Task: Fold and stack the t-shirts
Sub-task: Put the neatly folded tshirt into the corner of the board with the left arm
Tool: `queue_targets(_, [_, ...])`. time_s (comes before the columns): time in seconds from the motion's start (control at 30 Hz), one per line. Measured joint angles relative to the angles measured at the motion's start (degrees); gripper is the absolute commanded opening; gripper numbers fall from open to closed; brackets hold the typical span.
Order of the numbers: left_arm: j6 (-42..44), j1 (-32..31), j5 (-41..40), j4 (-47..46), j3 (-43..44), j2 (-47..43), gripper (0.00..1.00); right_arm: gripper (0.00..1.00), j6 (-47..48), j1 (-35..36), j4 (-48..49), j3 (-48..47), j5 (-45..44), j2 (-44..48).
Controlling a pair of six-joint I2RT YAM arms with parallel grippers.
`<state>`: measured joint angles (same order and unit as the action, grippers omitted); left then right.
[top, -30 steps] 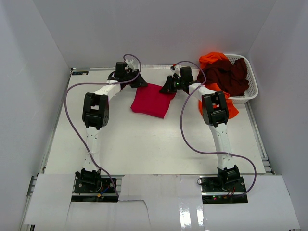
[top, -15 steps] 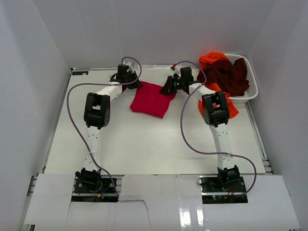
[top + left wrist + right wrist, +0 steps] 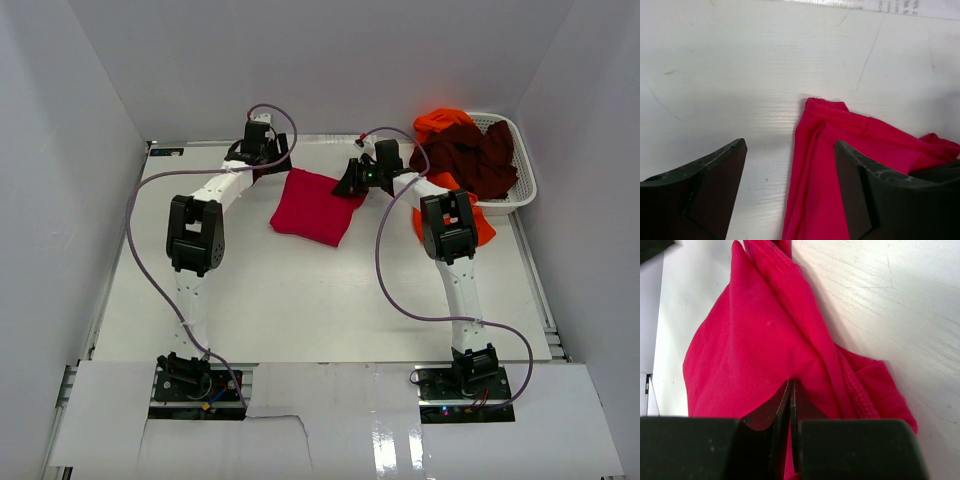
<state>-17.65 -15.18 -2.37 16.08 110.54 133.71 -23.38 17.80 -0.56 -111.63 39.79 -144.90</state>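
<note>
The crimson-red t-shirt (image 3: 312,205) lies folded on the table at the back middle. My left gripper (image 3: 266,158) hovers open over its far left corner. In the left wrist view the red t-shirt (image 3: 816,170) edge lies between the spread fingers (image 3: 715,185) of my left gripper (image 3: 790,145), untouched. My right gripper (image 3: 352,180) is shut on the shirt's right corner. In the right wrist view the red cloth (image 3: 750,340) is pinched at the tip of my right gripper (image 3: 791,384). The dark maroon t-shirt (image 3: 478,160) and the orange t-shirt (image 3: 440,124) lie heaped in the basket.
The white mesh laundry basket (image 3: 524,190) stands at the back right corner, and orange cloth (image 3: 482,228) hangs over its near rim onto the table. White walls close in the table on three sides. Purple cables loop from both arms.
My left gripper has opened and let go of the red t-shirt's corner, pulling back a little toward the far wall. The right gripper stays shut on the cloth.
</note>
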Motion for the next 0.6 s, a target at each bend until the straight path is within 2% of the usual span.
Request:
queue_targets(0.07, [0.9, 0.1, 0.0, 0.6, -0.9, -2.9, 0.9, 0.1, -0.1, 0.0, -0.4, -0.3, 0.0, 0.0])
queue_targets(0.2, [2.7, 0.4, 2.2, 0.6, -2.2, -6.1, 0.91, 0.39, -0.4, 0.0, -2.4, -1.2, 0.4, 0.3])
queue_targets(0.3, [4.2, 0.6, 5.2, 0.4, -4.7, -6.3, 0.91, 0.5, -0.4, 0.1, -4.5, -1.2, 0.7, 2.1])
queue_targets(0.4, [5.2, 0.6, 8.4, 1.0, -8.8, -6.3, 0.91, 0.51, -0.1, 0.1, -6.6, -0.3, 0.2, 5.8])
queue_targets(0.6, [7.1, -0.2, 11.6, 2.4, -10.9, -5.6, 0.91, 0.51, 2.3, 0.1, -9.4, 5.9, -1.7, 21.5])
